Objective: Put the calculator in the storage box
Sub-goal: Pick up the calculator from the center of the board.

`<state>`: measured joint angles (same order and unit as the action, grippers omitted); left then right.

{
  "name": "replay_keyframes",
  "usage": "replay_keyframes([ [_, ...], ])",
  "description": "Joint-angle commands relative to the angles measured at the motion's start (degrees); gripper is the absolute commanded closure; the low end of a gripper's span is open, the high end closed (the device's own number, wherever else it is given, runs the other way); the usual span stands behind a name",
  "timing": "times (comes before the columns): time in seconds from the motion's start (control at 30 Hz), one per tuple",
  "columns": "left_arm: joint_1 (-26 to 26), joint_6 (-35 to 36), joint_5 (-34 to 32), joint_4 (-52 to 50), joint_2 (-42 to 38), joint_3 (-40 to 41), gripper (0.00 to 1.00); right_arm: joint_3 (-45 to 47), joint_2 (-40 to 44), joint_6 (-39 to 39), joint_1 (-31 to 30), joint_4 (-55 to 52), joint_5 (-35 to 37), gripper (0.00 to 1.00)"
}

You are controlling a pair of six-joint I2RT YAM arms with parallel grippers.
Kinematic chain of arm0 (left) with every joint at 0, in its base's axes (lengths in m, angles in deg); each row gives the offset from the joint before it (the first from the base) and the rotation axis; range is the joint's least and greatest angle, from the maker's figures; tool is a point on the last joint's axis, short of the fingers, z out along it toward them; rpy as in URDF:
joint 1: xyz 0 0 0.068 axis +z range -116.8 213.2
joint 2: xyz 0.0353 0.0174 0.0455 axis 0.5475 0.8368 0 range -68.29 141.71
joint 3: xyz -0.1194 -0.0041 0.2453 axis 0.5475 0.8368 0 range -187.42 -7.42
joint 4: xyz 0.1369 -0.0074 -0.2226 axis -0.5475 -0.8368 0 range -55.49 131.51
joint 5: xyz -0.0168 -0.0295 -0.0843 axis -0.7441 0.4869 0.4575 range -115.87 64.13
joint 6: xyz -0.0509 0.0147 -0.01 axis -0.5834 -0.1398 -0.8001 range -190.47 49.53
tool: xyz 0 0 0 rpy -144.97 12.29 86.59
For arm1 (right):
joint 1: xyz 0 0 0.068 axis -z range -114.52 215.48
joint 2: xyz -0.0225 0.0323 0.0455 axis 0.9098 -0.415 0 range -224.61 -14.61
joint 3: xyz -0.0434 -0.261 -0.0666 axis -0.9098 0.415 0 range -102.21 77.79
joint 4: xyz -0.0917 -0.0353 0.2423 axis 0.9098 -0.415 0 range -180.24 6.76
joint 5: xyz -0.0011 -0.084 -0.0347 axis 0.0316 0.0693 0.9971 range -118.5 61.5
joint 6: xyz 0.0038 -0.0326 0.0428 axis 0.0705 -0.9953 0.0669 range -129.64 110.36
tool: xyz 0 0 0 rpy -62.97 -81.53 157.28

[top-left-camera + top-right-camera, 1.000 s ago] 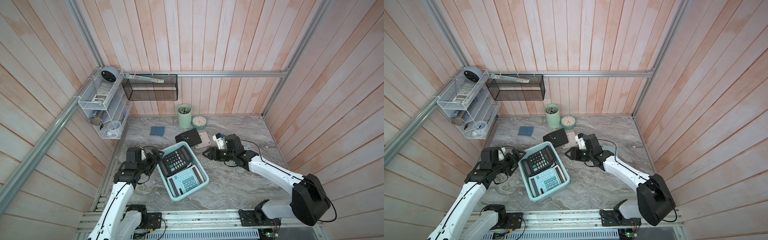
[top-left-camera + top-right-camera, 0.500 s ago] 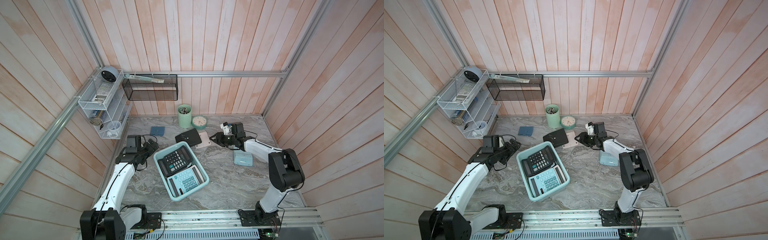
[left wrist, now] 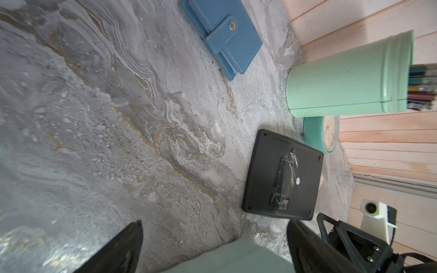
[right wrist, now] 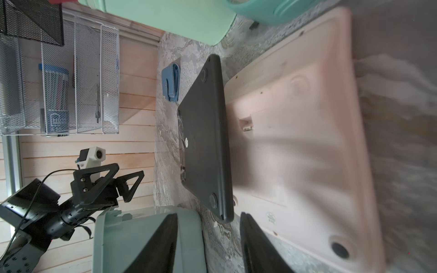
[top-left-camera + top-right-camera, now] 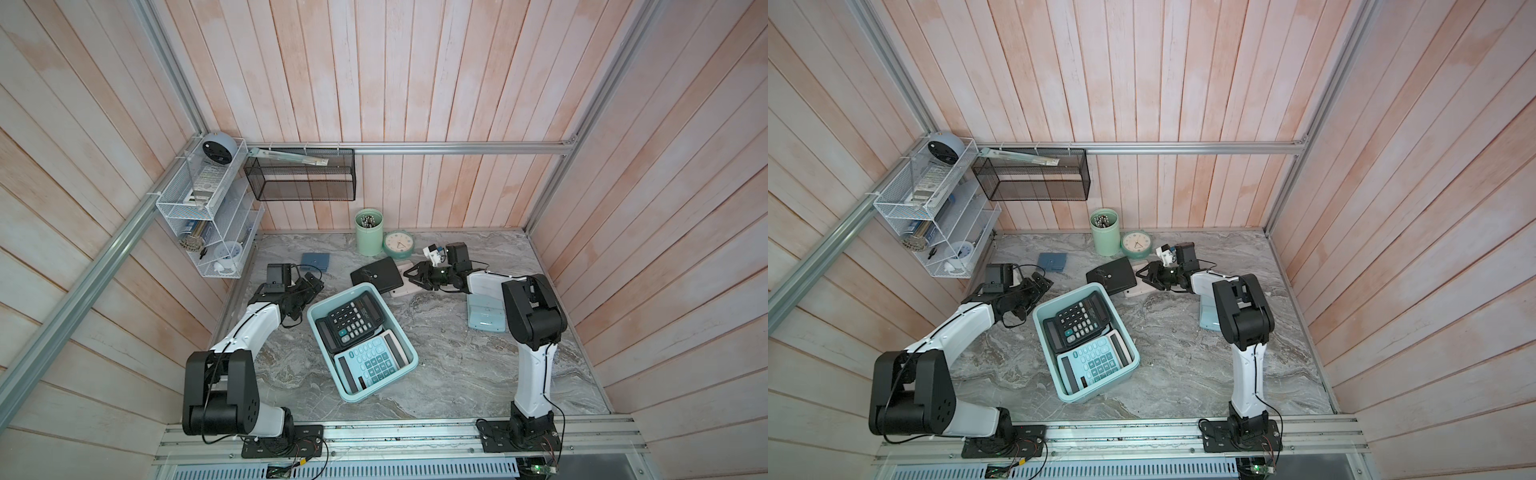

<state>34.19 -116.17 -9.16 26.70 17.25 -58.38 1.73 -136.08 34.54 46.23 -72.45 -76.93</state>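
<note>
The aqua storage box [image 5: 353, 397] [image 5: 1040, 332] sits mid-table with a black calculator [image 5: 353, 320] and an aqua calculator [image 5: 370, 365] lying face up inside. Behind it, a black calculator [image 5: 377, 274] [image 4: 205, 132] lies face down, overlapping a pink one [image 5: 405, 289] [image 4: 302, 141], also face down. Another aqua calculator [image 5: 484, 313] lies at the right, partly under the right arm. My right gripper [image 5: 409, 277] [image 4: 208, 241] is open, low over the table at the near corners of the black and pink calculators, holding nothing. My left gripper [image 5: 315, 286] [image 3: 215, 248] is wide open beside the box's back-left corner.
A green pen cup [image 5: 369, 237] and a round clock [image 5: 398, 245] stand by the back wall. A blue wallet [image 5: 316, 262] lies at the back left. A white wire rack [image 5: 203, 208] and a black mesh basket [image 5: 299, 178] hang on the walls.
The right arm has folded back, and its gripper has moved toward the back wall, uncovering the aqua calculator at the right. The left gripper has drawn back from the box rim.
</note>
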Motion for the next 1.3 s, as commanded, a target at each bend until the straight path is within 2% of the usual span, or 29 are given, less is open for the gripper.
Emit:
replay_keyframes([
  [0.0, 0.3, -1.2, 3.1, 7.6, 3.7, -1.6, 0.00, -3.0, -2.4, 1.2, -1.9, 2.0, -2.4, 0.50],
  [0.23, 0.3, -2.5, 7.6, 15.3, 13.6, -4.0, 0.00, -5.8, -5.3, 1.8, -3.4, 2.0, -1.0, 0.49],
  [0.53, -0.3, -2.4, 7.3, 18.7, 18.3, -5.6, 0.01, -6.4, -6.1, 0.4, -3.8, -1.2, 3.2, 0.49],
  [0.7, -1.4, 0.8, 8.3, 21.1, 23.3, -8.4, 0.10, -10.3, -8.6, -0.1, -5.6, -3.8, 2.6, 0.49],
  [0.83, -3.3, -0.2, 11.4, 25.6, 26.9, -9.2, 0.22, -10.6, -10.3, 3.8, -6.6, 1.3, 1.0, 0.51],
  [1.03, -6.3, -0.8, 13.2, 27.5, 29.5, -10.6, 0.40, -10.0, -10.8, 8.8, -6.8, 8.9, -0.7, 0.66],
  [1.2, -6.3, -2.3, 14.2, 29.3, 27.0, -9.0, 0.43, -7.4, -9.6, 14.4, -6.4, 17.9, -1.6, 0.89],
  [1.27, -5.9, -2.8, 13.2, 29.3, 24.5, -8.0, 0.43, -6.0, -8.3, 16.0, -6.0, 20.8, -1.6, 0.95],
])
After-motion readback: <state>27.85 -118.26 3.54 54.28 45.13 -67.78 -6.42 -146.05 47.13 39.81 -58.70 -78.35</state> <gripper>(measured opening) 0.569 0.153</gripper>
